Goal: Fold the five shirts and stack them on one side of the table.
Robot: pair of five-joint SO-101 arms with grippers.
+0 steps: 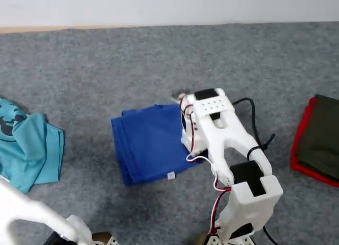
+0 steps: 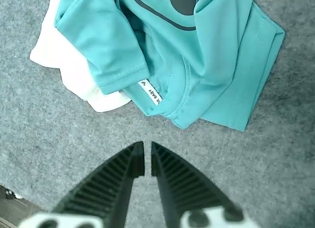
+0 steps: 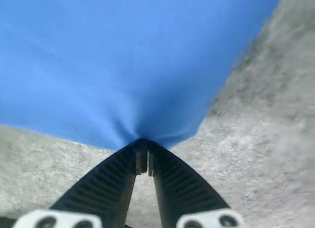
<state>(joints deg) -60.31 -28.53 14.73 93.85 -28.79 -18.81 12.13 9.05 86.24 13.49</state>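
The right gripper (image 3: 143, 159) pinches the right edge of the folded blue shirt (image 1: 148, 142) at mid-table, probably to fold it over the shirt. The left gripper (image 2: 146, 161) hangs closed and empty beside the teal shirt (image 2: 197, 50).

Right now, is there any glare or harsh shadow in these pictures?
High view: soft, even light, just a faint shadow beside the blue shirt. Left wrist view: gentle shadows under the teal shirt, no glare. Right wrist view: a darker crease where the right gripper pinches the blue shirt.
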